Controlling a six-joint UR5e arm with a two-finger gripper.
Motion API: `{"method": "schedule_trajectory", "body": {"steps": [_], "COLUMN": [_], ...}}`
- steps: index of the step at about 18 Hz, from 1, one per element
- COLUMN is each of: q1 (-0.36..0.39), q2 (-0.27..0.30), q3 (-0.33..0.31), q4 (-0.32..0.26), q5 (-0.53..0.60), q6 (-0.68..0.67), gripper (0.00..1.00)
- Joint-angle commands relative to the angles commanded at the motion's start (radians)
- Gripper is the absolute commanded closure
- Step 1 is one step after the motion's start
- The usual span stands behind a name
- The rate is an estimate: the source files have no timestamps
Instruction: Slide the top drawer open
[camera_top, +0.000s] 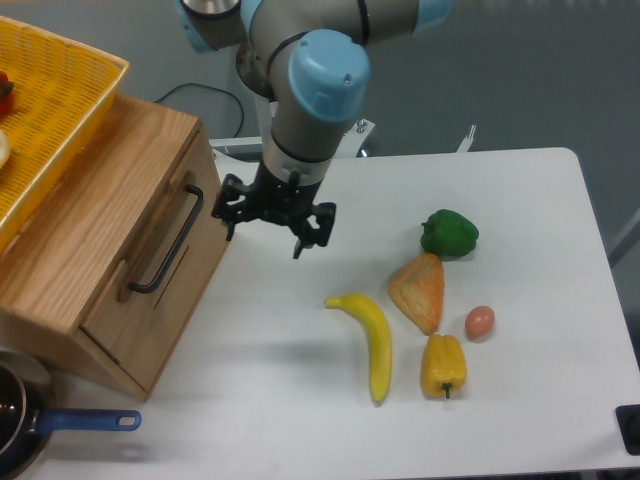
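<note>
peppers 2 (449, 233) (444, 366) | banana 1 (371, 339) | egg 1 (480, 321) | basket 1 (62, 120)

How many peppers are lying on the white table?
2. The green pepper lies toward the far right, behind the orange wedge. The yellow pepper lies nearer the front, between the banana and the egg.
</note>
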Motion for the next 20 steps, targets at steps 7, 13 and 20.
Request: {"method": "schedule_trajectory", "body": {"steps": [7, 13, 20], "q1": [-0.028, -0.040, -0.066], "q2": [0.000, 0.006, 0.008], "q3": [-0.006, 0.000, 0.006], "q4": [-0.003, -0.003, -0.002], "q5": [0.008, 0.006, 0.005], "q6": [-0.006, -0.009, -0.031], "gripper": [0.00, 0.00, 0.00]}}
